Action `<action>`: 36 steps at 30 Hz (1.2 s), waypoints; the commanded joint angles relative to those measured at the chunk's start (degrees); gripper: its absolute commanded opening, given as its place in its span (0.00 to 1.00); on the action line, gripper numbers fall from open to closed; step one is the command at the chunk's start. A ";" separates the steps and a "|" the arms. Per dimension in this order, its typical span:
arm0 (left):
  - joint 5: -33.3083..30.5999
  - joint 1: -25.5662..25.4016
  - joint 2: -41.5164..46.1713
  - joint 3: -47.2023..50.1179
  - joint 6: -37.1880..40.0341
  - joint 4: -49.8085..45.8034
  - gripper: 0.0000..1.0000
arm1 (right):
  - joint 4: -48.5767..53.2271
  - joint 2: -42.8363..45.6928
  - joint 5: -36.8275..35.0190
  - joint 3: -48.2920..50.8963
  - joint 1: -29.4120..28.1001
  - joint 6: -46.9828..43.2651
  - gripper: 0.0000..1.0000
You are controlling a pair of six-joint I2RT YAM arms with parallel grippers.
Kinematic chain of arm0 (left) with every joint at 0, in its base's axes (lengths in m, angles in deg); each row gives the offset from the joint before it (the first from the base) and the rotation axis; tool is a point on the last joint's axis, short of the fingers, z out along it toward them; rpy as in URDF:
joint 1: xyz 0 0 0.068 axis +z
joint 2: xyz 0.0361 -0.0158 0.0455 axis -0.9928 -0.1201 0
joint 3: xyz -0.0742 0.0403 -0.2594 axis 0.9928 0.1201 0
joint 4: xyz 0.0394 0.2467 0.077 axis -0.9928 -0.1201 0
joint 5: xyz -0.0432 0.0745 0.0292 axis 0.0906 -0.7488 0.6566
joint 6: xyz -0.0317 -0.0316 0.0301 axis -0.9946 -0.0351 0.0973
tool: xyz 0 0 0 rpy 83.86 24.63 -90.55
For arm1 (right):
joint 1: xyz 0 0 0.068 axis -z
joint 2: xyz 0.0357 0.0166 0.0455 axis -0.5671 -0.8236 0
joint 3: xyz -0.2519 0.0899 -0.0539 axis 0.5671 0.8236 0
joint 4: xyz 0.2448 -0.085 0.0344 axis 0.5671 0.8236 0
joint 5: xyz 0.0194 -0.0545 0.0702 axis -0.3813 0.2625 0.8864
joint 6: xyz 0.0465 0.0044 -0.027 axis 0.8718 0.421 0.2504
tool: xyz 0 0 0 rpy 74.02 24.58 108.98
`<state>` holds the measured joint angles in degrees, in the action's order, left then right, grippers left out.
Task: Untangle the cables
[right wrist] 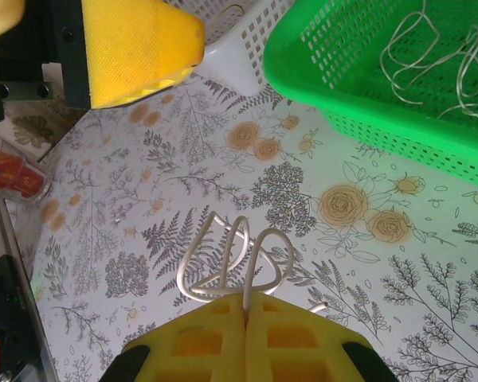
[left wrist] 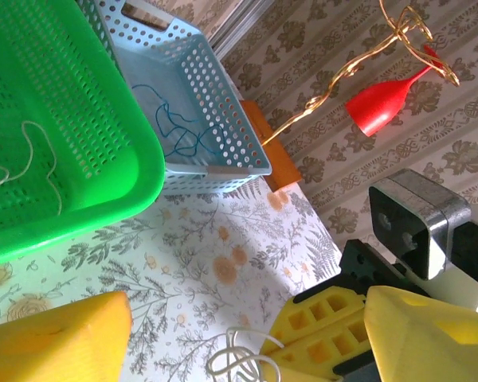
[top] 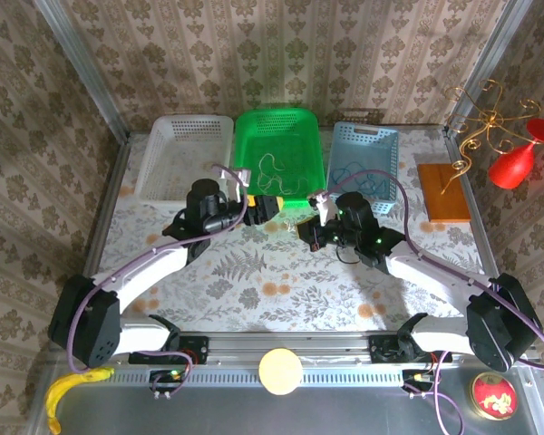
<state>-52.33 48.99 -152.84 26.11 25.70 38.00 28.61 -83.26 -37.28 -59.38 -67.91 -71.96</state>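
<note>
Inside green basket, cream cable; blue basket, blue cable; right gripper clamps white cable, left gripper spread wide.

top: overhead, far | wrists: low, close | shared: green basket

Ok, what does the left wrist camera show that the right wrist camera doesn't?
Left wrist: the blue basket holding a blue cord, plus a red glass on a gold stand. Right wrist: a corner of the white basket. Both: the green basket with a pale cord inside, and white cord loops above the flowered table, at the right gripper.
</note>
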 commanded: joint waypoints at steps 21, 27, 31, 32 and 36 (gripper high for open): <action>-6.44 -5.93 -5.89 1.32 -0.96 1.22 0.69 | -0.50 0.47 0.80 -2.52 0.41 1.49 0.00; -6.27 -6.16 -6.72 1.55 -0.53 1.22 0.56 | -0.65 0.42 1.02 -2.94 0.49 1.70 0.00; -6.22 -6.32 -7.16 1.54 -0.17 1.24 0.48 | -0.73 0.56 1.19 -3.04 0.66 1.79 0.00; -6.21 -6.30 -7.25 1.47 -0.10 1.22 0.45 | -0.66 0.56 1.13 -2.96 0.67 1.85 0.00; -6.10 -6.32 -7.65 1.26 0.25 1.20 0.22 | -0.73 0.70 1.29 -3.02 0.76 2.05 0.00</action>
<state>-58.51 42.98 -159.97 27.12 24.58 39.48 28.57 -83.26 -37.25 -60.12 -67.43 -70.85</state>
